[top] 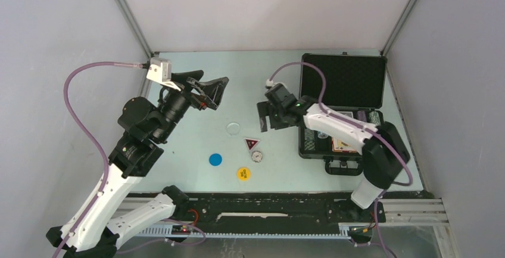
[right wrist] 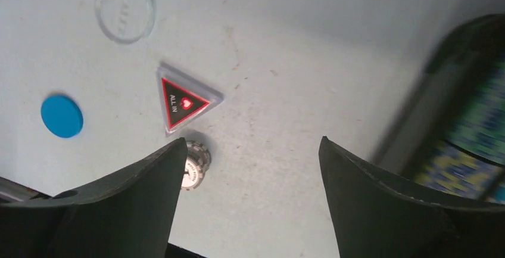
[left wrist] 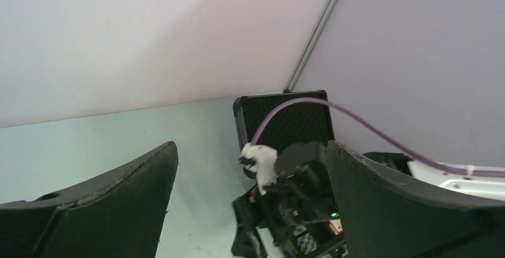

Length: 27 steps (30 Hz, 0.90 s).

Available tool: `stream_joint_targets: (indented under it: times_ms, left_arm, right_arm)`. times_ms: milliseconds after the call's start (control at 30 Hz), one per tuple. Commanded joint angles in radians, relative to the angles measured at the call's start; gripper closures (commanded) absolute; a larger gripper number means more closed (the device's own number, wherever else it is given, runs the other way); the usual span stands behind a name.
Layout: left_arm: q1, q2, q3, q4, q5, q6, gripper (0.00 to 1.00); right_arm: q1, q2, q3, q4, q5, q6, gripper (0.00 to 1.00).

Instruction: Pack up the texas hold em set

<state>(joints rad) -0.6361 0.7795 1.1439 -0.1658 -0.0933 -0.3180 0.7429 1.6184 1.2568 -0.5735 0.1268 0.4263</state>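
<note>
Low center we see the yellow button (top: 243,174), blue disc (top: 215,159), silver button (top: 256,156), triangular ALL IN button (top: 252,143) and clear disc (top: 233,129) loose on the tabletop (top: 280,162). Right tool (right wrist: 250,151) spread, empty, mid-frame. Left tool (left wrist: 251,151) spread, empty, upper left. Black case (top: 351,82) open at right, with the right arm (top: 333,124) crossing its tray.

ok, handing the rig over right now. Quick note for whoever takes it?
Left gripper: open, empty, raised over the table's left side, facing the case.
Right gripper: open, empty, above the table just left of the case.
Case: open, lid up. Chip rows and a card deck are inside, partly hidden by the right arm.
Loose on the table: clear round button, ALL IN triangle, small silver piece, blue button, yellow button.
Left to do: load those five, close the lid.
</note>
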Motion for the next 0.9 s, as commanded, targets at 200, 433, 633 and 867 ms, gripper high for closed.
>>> stream_joint_targets:
  times_ms: [200,433,633,867]
  left_arm:
    - [0.012,-0.011,0.001,0.027,-0.005,0.0,0.0]
    - [0.016,-0.017,0.004,0.023,-0.008,0.0,0.0]
    - [0.016,-0.018,0.003,0.023,-0.008,0.0,0.0]
    - [0.017,-0.013,0.002,0.025,-0.003,-0.002,0.0]
  right_arm:
    - [0.112,0.276,0.22,0.04,-0.051,0.063,0.0]
    - [0.166,0.426,0.362,-0.077,0.032,0.111,0.0]
    - [0.18,0.465,0.382,-0.143,0.059,0.138,0.0]
    - [0.201,0.476,0.369,-0.159,0.061,0.146,0.03]
